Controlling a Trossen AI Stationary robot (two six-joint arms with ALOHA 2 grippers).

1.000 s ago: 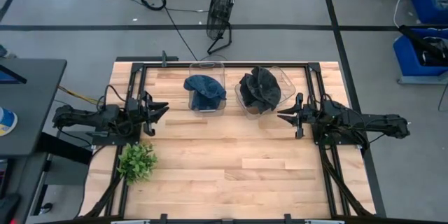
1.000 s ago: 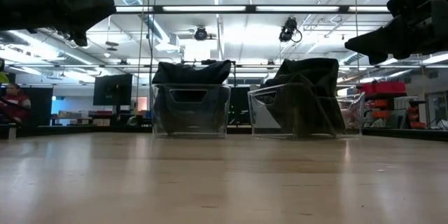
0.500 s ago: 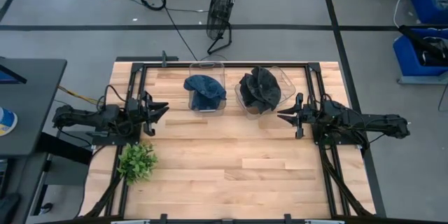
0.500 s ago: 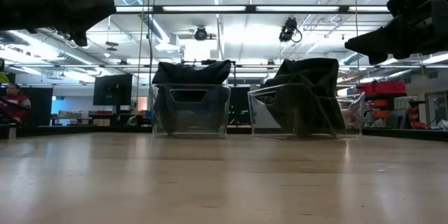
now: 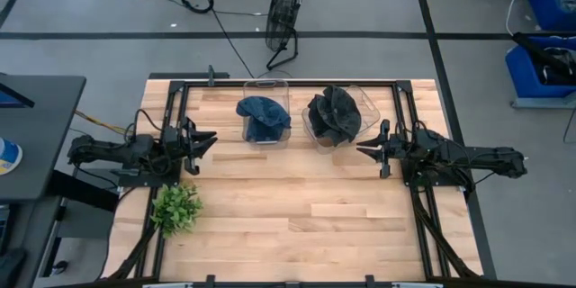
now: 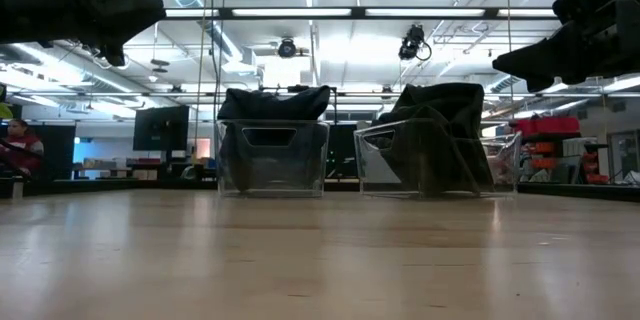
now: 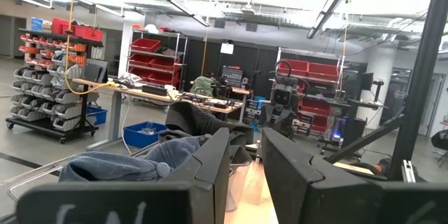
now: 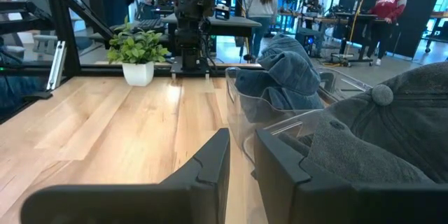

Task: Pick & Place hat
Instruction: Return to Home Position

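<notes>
A blue denim hat (image 5: 264, 114) (image 8: 287, 70) lies in a clear bin (image 5: 268, 83) at the table's far middle. A dark grey hat (image 5: 333, 112) (image 8: 392, 126) sits in a second clear bin (image 5: 368, 99) just to its right and bulges above the rim. My left gripper (image 5: 211, 138) (image 7: 245, 136) hovers above the table left of the bins, with only a narrow slit between its fingers. My right gripper (image 5: 360, 148) (image 8: 241, 136) hovers right of the grey hat's bin, its fingers equally close together. Neither touches anything.
A small potted plant (image 5: 176, 207) (image 8: 138, 49) stands near the table's left edge, on the near side of my left arm. Bare wood (image 5: 297, 216) spreads across the middle and near part of the table. A floor fan (image 5: 284, 13) stands beyond the far edge.
</notes>
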